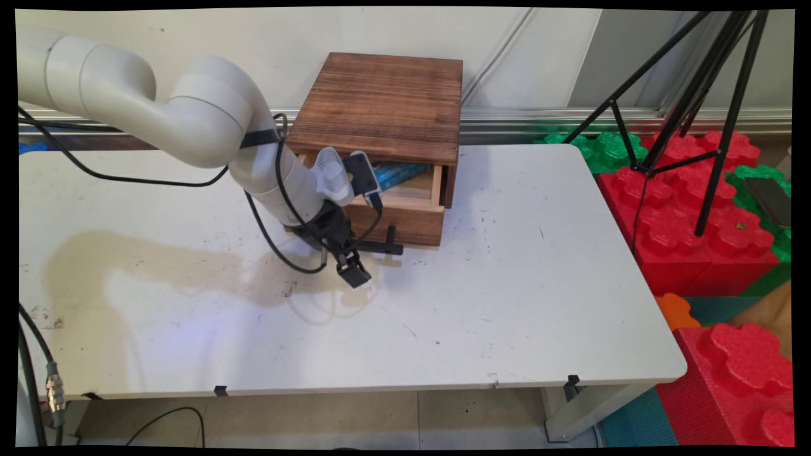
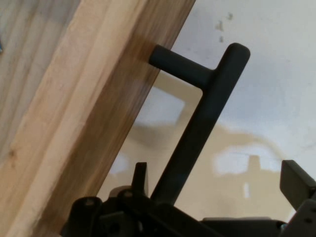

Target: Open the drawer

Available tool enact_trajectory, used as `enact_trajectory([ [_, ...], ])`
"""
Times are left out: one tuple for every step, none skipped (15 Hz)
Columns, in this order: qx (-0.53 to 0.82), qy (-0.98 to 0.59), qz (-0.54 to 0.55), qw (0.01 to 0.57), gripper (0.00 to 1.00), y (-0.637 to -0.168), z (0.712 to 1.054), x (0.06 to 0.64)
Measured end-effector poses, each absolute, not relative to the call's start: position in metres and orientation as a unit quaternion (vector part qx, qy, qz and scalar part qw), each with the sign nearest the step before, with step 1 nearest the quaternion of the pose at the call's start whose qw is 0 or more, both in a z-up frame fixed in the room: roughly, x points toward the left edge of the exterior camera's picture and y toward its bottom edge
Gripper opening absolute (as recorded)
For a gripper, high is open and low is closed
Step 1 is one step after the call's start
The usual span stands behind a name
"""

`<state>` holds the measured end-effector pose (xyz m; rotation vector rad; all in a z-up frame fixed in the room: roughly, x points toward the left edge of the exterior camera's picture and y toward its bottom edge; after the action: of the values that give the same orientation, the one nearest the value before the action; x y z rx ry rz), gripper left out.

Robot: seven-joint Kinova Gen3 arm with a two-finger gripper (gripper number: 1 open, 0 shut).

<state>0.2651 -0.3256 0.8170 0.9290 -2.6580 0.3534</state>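
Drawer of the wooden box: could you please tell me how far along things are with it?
Done: the drawer stands partly open, something blue showing inside. In hand: the open gripper straddles the black handle, not clamped. Left: the drawer is neither fully out nor shut; which is wanted, I cannot tell.

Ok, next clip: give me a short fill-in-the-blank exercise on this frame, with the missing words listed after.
1. The drawer of the wooden box stands partly ____.
2. The drawer's black handle runs between the tool's ____.
3. Inside the drawer lies something ____ in colour.
4. At the table's right stand large toy blocks, red and ____.

Missing words: open; fingers; blue; green
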Motion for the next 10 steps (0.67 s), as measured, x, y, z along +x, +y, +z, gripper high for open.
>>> enact_trajectory([
  [0.323, -0.926, 0.122, 0.151, 1.00, -0.321, 0.818, 0.263],
  [0.322, -0.927, 0.121, 0.151, 1.00, -0.317, 0.818, 0.262],
  [0.322, -0.927, 0.120, 0.150, 1.00, -0.312, 0.819, 0.261],
  [0.322, -0.927, 0.118, 0.150, 1.00, -0.308, 0.819, 0.260],
  [0.322, -0.928, 0.118, 0.150, 1.00, -0.305, 0.820, 0.259],
  [0.321, -0.928, 0.116, 0.150, 1.00, -0.301, 0.820, 0.258],
  [0.321, -0.928, 0.115, 0.149, 1.00, -0.299, 0.820, 0.257],
  [0.320, -0.929, 0.113, 0.149, 1.00, -0.294, 0.820, 0.256],
  [0.319, -0.929, 0.112, 0.148, 1.00, -0.290, 0.821, 0.255],
  [0.318, -0.930, 0.109, 0.148, 1.00, -0.286, 0.821, 0.254],
])
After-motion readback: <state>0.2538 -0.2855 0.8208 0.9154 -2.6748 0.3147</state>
